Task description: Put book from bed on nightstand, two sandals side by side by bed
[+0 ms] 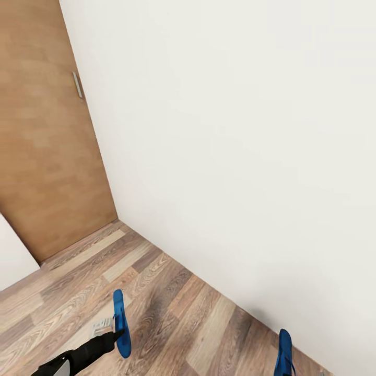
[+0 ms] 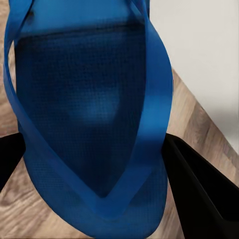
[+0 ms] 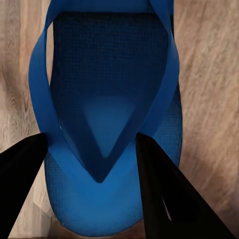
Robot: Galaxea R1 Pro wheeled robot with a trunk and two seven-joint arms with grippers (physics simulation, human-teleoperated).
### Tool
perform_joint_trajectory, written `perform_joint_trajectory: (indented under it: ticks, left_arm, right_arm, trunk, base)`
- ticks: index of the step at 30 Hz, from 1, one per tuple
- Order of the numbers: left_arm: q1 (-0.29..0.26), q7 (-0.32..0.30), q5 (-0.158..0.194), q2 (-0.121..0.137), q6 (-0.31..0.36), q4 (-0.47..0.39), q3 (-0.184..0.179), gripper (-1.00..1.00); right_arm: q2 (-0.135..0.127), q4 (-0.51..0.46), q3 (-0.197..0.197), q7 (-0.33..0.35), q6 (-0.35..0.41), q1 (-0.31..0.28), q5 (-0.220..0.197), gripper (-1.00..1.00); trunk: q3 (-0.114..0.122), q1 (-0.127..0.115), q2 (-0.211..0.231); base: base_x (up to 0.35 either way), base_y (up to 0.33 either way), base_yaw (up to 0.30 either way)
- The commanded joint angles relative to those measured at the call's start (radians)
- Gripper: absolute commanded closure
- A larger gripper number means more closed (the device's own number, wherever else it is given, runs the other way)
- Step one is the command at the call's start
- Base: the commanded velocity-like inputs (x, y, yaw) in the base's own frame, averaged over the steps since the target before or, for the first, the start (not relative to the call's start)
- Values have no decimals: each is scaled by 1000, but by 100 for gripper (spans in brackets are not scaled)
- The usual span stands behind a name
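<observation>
A: Where are the sandals?
B: Left claw (image 2: 94, 164) pinches one blue sandal (image 2: 89, 109); right claw (image 3: 89, 164) pinches the other sandal (image 3: 107, 114), both above wood floor (image 1: 172, 308) beside a white wall (image 1: 235, 146).

Two bright-blue sandals (image 1: 121, 324) (image 1: 284, 354) held edge-up above the plank floor.

Matt textured blue sandals (image 2: 94, 114); grained wood-plank floor (image 1: 172, 308); smooth matt white wall (image 1: 235, 130); wood-veneer door (image 1: 47, 146).
</observation>
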Motion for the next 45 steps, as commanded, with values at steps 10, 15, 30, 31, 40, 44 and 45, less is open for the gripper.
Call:
perform_joint_trajectory:
  ticks: [10,15,30,31,40,44,45]
  left_arm:
    - [-1,-3,8,0,0,3,-3,100]
    - [-1,-3,8,0,0,3,-3,100]
    - [-1,-2,8,0,0,3,-3,100]
    - [0,-2,8,0,0,3,-3,100]
    - [0,13,8,-6,-2,18,-4,100]
    - [0,197,5,-64,-99,56,-5,100]
    - [0,245,4,-80,-126,68,-6,100]
  right_arm:
    - [0,0,-4,4,10,0,-6,100]
    - [0,0,-4,4,10,0,-6,100]
    - [0,0,-4,4,9,0,-6,100]
    - [0,0,-4,4,10,0,-6,100]
    - [0,2,-4,1,9,0,-5,100]
    - [11,9,-2,-1,9,0,21,100]
    - [22,12,-2,-1,8,0,47,100]
  trunk:
    - [12,-16,28]
    - [12,-16,28]
    - [12,-16,28]
    - [12,-16,28]
    - [12,-16,28]
    - [12,-16,28]
    - [12,-16,28]
  base:
    - [0,0,294]
    - [0,0,294]
    - [0,0,294]
    - [0,0,294]
    - [0,0,294]
    - [0,0,294]
    - [0,0,294]
